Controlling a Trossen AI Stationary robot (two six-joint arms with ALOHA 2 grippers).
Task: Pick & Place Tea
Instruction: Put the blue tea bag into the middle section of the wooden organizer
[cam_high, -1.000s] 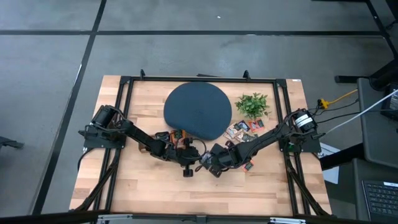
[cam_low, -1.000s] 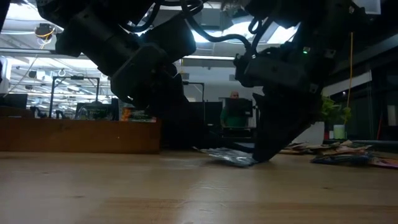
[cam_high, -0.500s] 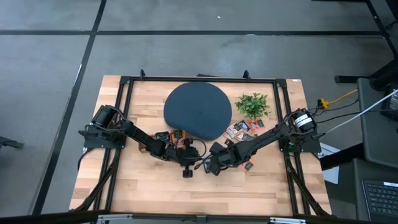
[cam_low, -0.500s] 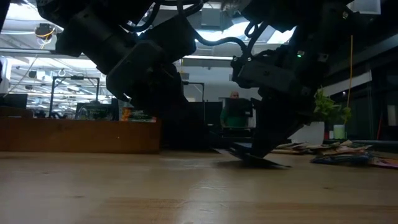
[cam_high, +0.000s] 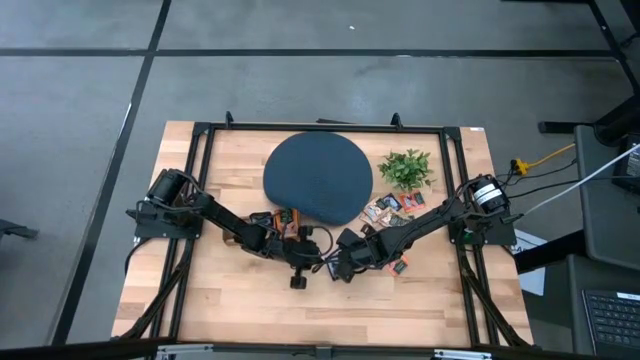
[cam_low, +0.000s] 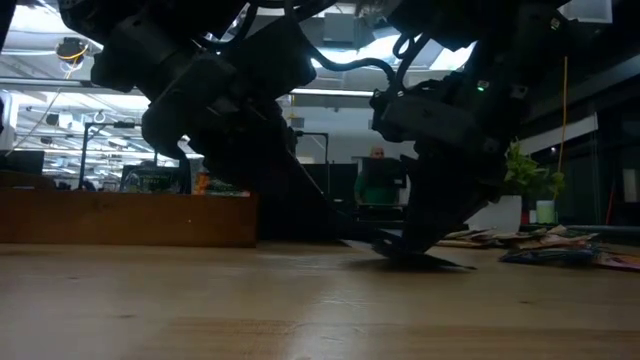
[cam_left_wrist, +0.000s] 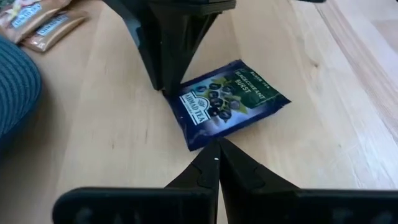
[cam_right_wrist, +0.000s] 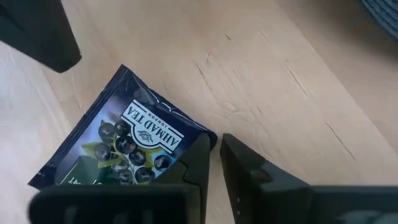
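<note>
**Both grippers meet over one dark sachet, left one shifts toward the front edge**

We see the left gripper (cam_left_wrist: 217, 163) with fingers pressed together, tips just at the near edge of the dark blue tea sachet (cam_left_wrist: 229, 102), which is tilted, partly raised off the table (cam_high: 220, 300). The right gripper (cam_right_wrist: 214, 163) has its fingers nearly together with only a thin slit between, tips at the sachet's (cam_right_wrist: 118, 146) corner, holding it. In the high view the left gripper (cam_high: 298, 275) and right gripper (cam_high: 335, 268) sit close together in front of the round dark disc (cam_high: 318, 179). Against half a second ago the left gripper sits slightly nearer the table's front edge; the right one looks unchanged. Some other sachets (cam_high: 392, 207) lie beside the plant (cam_high: 406, 167)
</note>
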